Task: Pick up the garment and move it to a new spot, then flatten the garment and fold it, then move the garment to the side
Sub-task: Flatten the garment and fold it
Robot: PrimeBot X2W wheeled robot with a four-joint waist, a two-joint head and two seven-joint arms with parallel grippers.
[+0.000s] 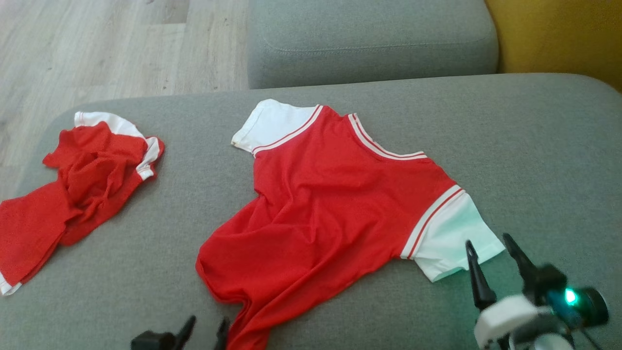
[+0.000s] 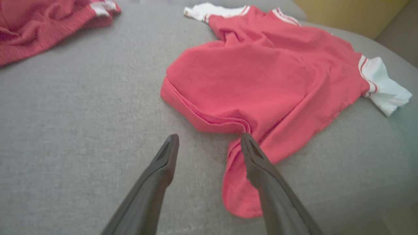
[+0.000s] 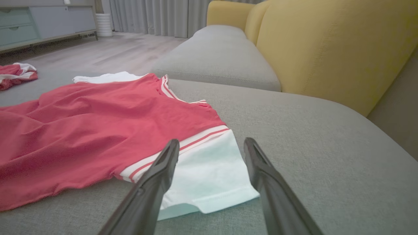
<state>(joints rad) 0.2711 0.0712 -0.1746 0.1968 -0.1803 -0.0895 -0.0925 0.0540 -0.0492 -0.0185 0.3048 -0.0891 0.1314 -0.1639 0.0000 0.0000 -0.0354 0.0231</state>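
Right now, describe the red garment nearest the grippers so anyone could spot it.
On the wide grey fabric cushion, look to the middle: a red shirt with white, stripe-edged sleeves. Unlike the crumpled red garment at the cushion's left edge, it lies spread out.

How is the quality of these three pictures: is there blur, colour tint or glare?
Head view: sharp on the spread shirt, but a green lamp by the right pincer tints the white sleeve greenish. Left wrist view: soft and washed out, the shirt looks pink, the left pincer is blurred. Right wrist view: dimmer, its fingers out of focus.
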